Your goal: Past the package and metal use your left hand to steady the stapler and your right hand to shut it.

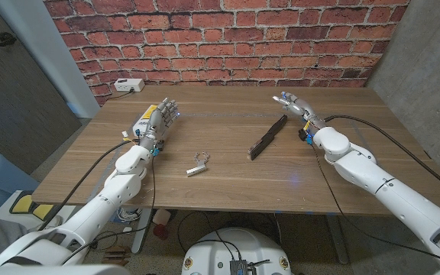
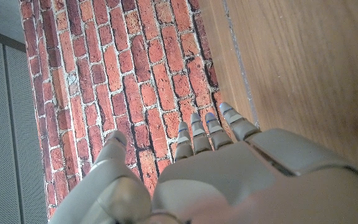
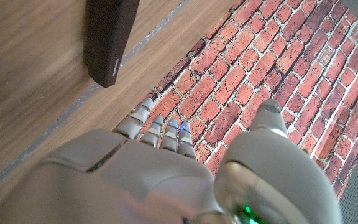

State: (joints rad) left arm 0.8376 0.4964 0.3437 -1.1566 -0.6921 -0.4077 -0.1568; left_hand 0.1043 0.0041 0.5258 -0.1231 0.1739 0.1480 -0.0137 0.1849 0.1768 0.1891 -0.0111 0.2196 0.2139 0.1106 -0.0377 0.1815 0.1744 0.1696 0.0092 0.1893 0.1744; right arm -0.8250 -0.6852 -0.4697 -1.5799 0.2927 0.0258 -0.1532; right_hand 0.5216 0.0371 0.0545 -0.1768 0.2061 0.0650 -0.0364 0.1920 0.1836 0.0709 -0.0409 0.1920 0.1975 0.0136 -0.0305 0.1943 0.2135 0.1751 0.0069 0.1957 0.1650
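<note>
Nearest the table's front edge lies a small metal piece (image 1: 198, 166); beyond it the black stapler (image 1: 268, 137) lies open mid-table, just beside the released right hand (image 1: 294, 106). Left hand (image 1: 157, 122), also empty, should cross, pin the base, before pressing.

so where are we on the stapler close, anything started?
Nothing looks done yet. The black stapler lies stretched out on the table, touched by neither hand. The left hand stands at the table's left side, holding nothing; the right hand is beside the stapler's far end, fingers apart. A small metal piece lies between them. Left: steady with the left, shut with the right.
</note>
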